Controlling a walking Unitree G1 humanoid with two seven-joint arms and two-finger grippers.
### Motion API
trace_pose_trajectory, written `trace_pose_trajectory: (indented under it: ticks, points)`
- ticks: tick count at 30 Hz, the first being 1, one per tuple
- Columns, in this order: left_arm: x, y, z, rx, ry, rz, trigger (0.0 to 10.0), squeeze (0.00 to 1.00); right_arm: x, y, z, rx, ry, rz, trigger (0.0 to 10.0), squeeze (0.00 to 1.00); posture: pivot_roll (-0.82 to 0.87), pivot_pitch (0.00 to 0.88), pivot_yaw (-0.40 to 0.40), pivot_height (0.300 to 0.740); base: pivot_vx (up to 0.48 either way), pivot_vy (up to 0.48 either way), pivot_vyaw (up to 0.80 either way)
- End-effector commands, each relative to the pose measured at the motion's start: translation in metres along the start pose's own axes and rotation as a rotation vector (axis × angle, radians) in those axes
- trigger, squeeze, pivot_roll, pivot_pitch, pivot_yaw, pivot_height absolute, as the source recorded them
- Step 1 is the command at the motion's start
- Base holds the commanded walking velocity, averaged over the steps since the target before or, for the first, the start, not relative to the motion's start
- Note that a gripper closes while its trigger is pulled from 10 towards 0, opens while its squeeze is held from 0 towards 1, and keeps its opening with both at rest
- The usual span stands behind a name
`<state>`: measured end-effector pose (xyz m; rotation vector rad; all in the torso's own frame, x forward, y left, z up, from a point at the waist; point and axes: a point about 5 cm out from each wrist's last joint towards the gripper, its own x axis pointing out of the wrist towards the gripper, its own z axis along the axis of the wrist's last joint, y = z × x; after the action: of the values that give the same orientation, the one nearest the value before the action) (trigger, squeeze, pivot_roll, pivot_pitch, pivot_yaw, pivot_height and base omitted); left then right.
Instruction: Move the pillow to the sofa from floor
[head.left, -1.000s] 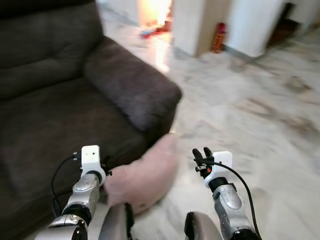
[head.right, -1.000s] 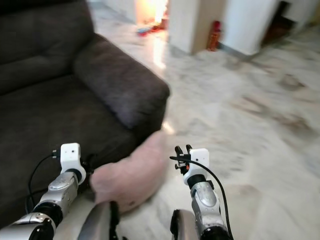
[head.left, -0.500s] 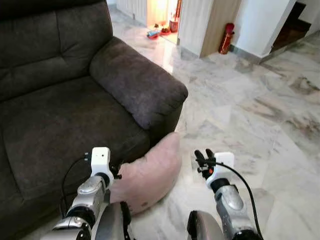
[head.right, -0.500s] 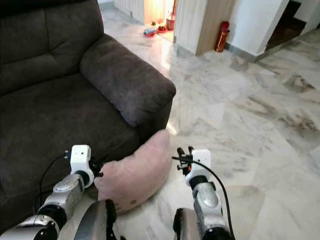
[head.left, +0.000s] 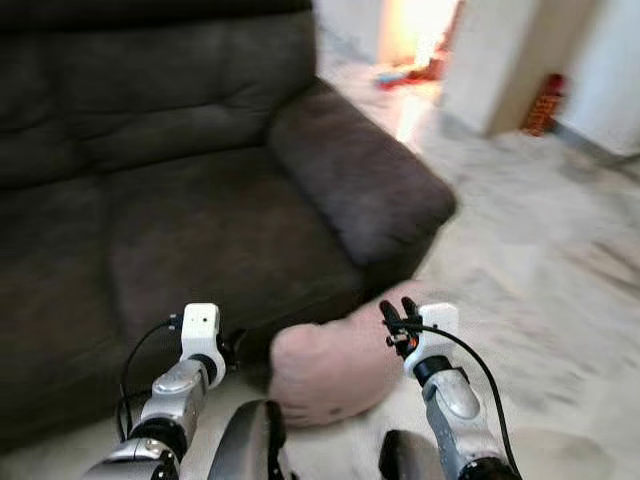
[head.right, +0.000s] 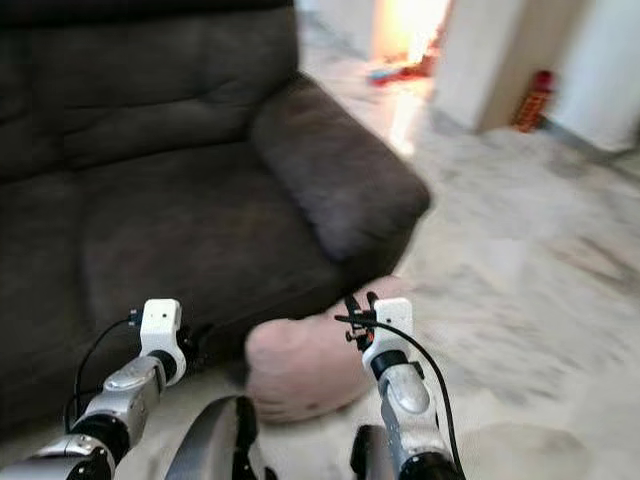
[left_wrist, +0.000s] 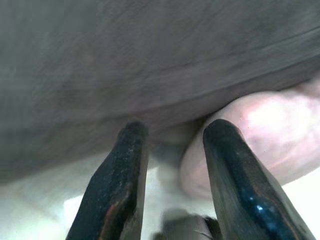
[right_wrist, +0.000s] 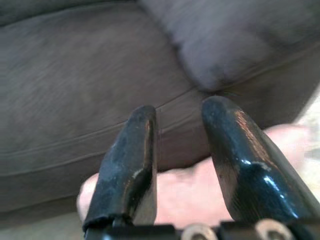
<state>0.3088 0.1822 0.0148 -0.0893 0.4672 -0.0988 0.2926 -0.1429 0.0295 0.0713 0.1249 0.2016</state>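
Pillow (head.left: 335, 365) on floor (head.left: 560, 300) against sofa (head.left: 150, 230), both grippers (left_wrist: 172, 150) (right_wrist: 180, 135) seemingly parted, empty

Motion blur smears the head views. The right hand (head.left: 397, 318) covers part of the pink pillow (head.left: 335, 365); the sofa (head.left: 180, 200) runs off frame.

1 pillow (head.left: 335, 365), 1 sofa (head.left: 180, 200), 2 grippers, 1 red canister (head.left: 543, 103).
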Motion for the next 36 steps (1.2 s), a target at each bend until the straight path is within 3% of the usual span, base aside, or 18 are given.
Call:
trace_pose_trajectory:
  ticks: [1,6,9,13,21,36]
  points:
    - [-0.001,-0.003,-0.006,0.014,0.033,-0.016,10.0,0.00,-0.003,-0.005,-0.004,0.011,0.016,-0.026,10.0,0.00,0.04,0.024,-0.034,0.567,0.000,0.000,0.00]
    - [0.000,-0.009,-0.007,0.017,0.037,-0.091,10.0,0.00,-0.004,-0.007,-0.005,0.009,0.024,-0.045,10.0,0.00,0.04,0.026,-0.034,0.567,0.000,0.000,0.00]
    - [-0.002,-0.018,-0.012,0.060,0.066,-0.197,10.0,0.00,-0.004,-0.011,-0.006,0.022,0.037,-0.074,10.0,0.00,0.04,0.028,-0.037,0.567,0.000,0.000,0.00]
    - [-0.003,-0.021,-0.014,0.087,0.067,-0.223,10.0,0.00,-0.003,-0.012,-0.007,0.012,0.051,-0.088,10.0,0.00,0.05,0.028,-0.039,0.567,0.000,0.000,0.00]
    - [-0.004,-0.020,-0.017,0.090,0.056,-0.202,10.0,0.00,-0.001,-0.012,-0.007,0.010,0.057,-0.089,10.0,0.00,0.05,0.025,-0.043,0.567,0.000,0.000,-0.71]
    - [-0.004,-0.014,-0.015,0.069,0.018,-0.119,10.0,0.00,0.000,-0.011,-0.005,0.008,0.044,-0.082,10.0,0.00,0.05,0.024,-0.043,0.567,0.016,0.000,0.00]
